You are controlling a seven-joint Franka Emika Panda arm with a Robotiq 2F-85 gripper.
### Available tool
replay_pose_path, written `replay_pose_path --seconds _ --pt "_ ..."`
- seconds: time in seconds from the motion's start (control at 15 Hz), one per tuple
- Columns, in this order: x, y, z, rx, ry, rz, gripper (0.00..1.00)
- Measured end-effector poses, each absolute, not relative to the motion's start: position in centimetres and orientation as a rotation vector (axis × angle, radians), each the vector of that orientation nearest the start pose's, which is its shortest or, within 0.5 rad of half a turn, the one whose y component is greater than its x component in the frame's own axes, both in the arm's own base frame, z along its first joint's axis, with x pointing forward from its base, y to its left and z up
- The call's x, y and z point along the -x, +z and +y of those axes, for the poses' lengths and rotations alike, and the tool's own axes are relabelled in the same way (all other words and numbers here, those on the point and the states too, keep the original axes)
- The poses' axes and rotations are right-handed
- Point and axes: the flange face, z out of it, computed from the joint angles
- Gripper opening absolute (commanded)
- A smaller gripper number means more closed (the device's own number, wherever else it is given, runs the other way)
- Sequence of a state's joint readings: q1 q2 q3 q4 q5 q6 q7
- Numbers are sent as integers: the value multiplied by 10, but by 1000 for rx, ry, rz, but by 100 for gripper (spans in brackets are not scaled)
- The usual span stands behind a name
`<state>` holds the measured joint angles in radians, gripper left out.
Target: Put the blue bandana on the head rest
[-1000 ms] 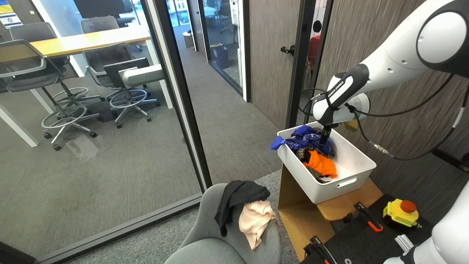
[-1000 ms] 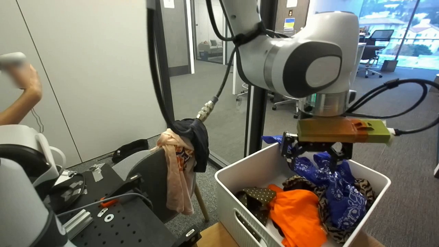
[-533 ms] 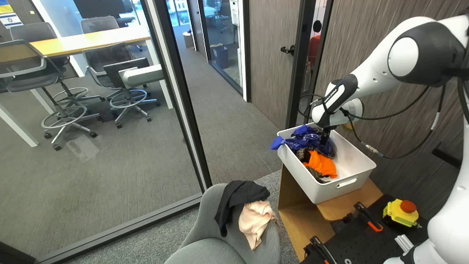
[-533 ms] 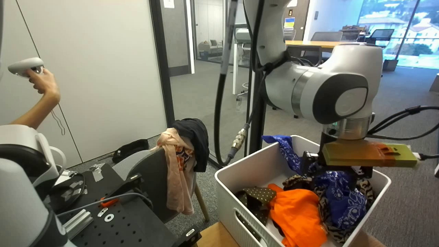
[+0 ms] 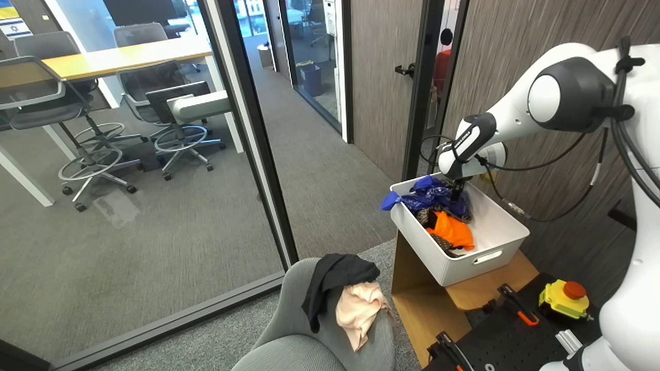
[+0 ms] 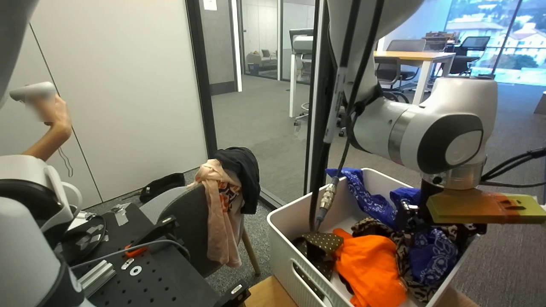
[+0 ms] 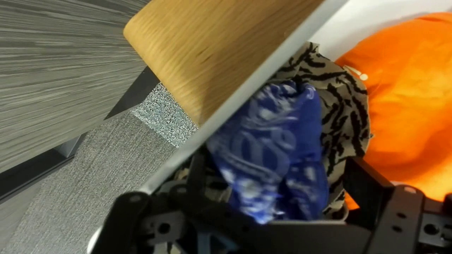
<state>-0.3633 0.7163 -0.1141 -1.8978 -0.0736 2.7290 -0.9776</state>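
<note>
grey office carpet spreads beyond the white bin holding our blue paisley bandana; we judge the grasp is in hand, the gripper with jaws well apart, a bunched fold between them, not yet pinched; next we'd close, lift clear and head for the grey chair back, probably the head rest; the bandana's long axis slants across the bin, its tail pointing out over the rim near a corner.

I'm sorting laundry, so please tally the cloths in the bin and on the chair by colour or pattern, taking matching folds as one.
Blue bandana: 1
Orange cloth: 1
Striped cloth: 1
Dotted cloth: 1
Black cloth: 1
Peach cloth: 1
Total: 6
</note>
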Motion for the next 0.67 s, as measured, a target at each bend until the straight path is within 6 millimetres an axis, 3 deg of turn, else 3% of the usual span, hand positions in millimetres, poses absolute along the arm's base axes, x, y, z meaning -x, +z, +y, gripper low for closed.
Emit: replay_pose_path --seconds 0.13,0.67 --pt "-567 125 -289 3147 -24 -965 75" --pt "-578 140 -303 3176 -81 -945 15"
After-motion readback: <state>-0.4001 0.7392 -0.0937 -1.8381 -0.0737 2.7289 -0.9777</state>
